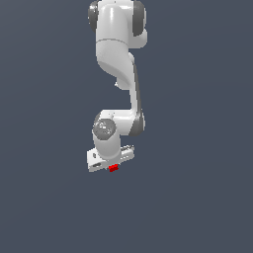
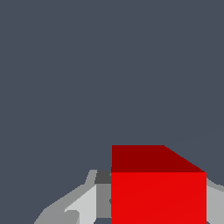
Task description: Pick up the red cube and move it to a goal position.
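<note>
Below the wrist: the white hand (image 1: 113, 165) points down, and the red cube (image 1: 113, 168) shows just under its body in the exterior view.
Hand state: pinching the red cube; the wrist view shows grey-white fingers (image 2: 87, 203) close against both sides of the cube (image 2: 158, 197).
Red cube: held between the fingers, upright, its bright face toward the wrist camera and a darker red face above it.
Cube size: much narrower than the hand's white body in the exterior view.
Arm: the white Panda arm (image 1: 118, 59) comes down from the exterior view's top edge, bends at a dark-ringed joint (image 1: 136, 123), and ends in the hand.
Surroundings: a plain slate-grey background (image 1: 197, 148) fills both views; whether the cube touches any surface cannot be told.
</note>
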Controlling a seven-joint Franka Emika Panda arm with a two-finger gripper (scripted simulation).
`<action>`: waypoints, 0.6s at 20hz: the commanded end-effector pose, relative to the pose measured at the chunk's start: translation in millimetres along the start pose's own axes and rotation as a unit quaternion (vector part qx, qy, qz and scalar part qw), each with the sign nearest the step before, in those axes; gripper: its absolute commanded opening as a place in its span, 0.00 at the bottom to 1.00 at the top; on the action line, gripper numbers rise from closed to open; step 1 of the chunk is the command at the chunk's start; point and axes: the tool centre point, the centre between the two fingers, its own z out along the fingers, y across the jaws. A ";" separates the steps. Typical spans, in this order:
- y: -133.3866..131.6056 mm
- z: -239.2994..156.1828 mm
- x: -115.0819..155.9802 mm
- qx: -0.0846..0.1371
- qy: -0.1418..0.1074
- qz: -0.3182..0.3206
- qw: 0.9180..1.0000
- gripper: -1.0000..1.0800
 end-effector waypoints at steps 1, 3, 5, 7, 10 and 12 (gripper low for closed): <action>-0.3 -0.1 0.1 0.000 0.000 0.000 1.000 0.00; -0.6 -1.0 0.0 0.000 0.000 0.000 1.000 0.00; -1.5 -3.6 -0.6 0.000 0.000 0.000 1.000 0.00; -3.0 -8.1 -1.5 0.000 0.000 0.000 1.000 0.00; -6.4 -18.1 -3.6 0.000 0.000 0.000 1.000 0.00; -9.5 -27.2 -5.5 0.000 0.000 0.000 1.000 0.00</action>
